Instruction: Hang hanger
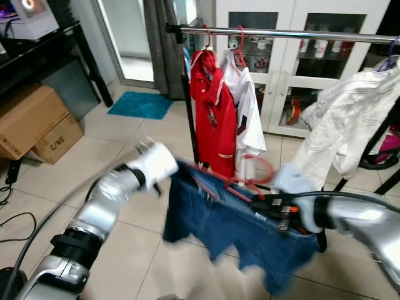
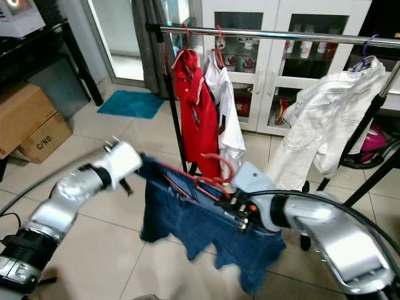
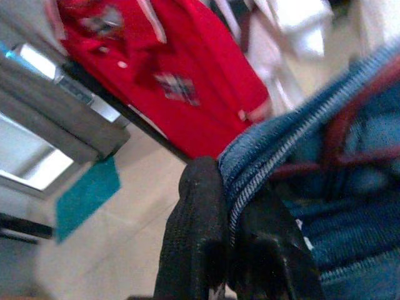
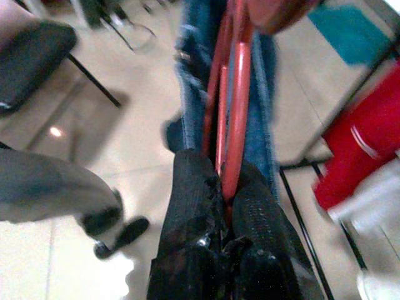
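Setting: tiled floor of a home, clothes rail across the far side, glass-door cabinet behind.
Left gripper: farther off, low at left; fingers pinched tight on the denim waistband, no gap visible between them.
Right gripper: low at right; fingers closed on the red hanger's frame, bars clamped between the pads.
Red hanger: held out between both arms below rail height, hook curling upward near the right gripper, not yet on the rail.
Blue jeans: clipped or draped on the red hanger, hanging slack toward the floor, blurred.
Handling, as judged: denim soft and fairly heavy, likely to sag and swing; hanger thin, stiff, smooth, prone to twisting in the grip. Best hold looks to be on the frame near the hook, with the waistband steadied at the far end.
Rail: chrome bar on a black stand; red shirt and white shirt toward its left end, white jacket at its right end, bare stretch between.
Beyond: teal mat by the doorway; cardboard boxes under a black table at far left.
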